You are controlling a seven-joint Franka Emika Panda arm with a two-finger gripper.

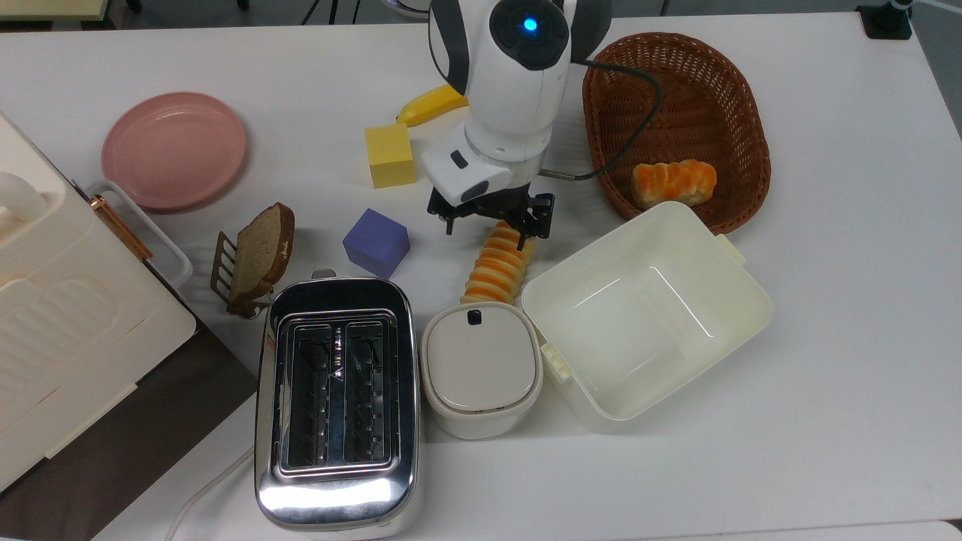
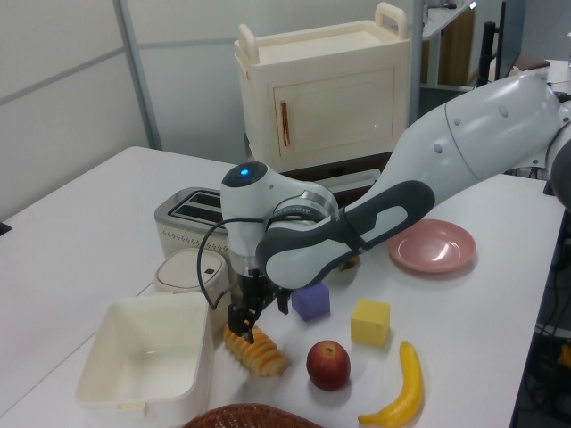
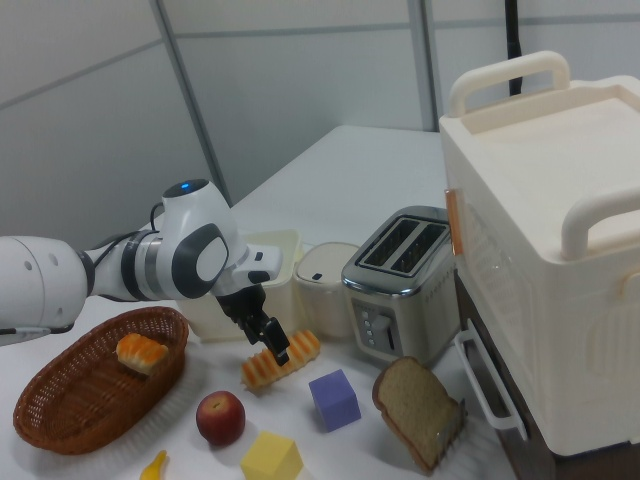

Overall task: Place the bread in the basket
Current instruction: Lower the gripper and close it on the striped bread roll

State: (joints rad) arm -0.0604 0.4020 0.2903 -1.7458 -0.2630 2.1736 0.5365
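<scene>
Descending onto the bread (image 1: 497, 269), lying on the bench (image 1: 827, 376) between the lidded pot (image 1: 481, 370) and the tool (image 1: 496, 219), fingers spread wide. Closing squarely across the loaf's width, then lifting clear toward the basket (image 1: 676, 90).

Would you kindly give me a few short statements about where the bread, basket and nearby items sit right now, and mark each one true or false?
1. The striped bread lies on the table between the lidded cream pot and the gripper. True.
2. The basket is empty. False: a short orange braided roll lies in it.
3. The gripper is over the end of the bread farther from the lidded pot. True.
4. The purple cube sits on the pink plate. False: it rests on the table beside the toaster.
5. The square cream container holds the apple. False: it is empty.
</scene>
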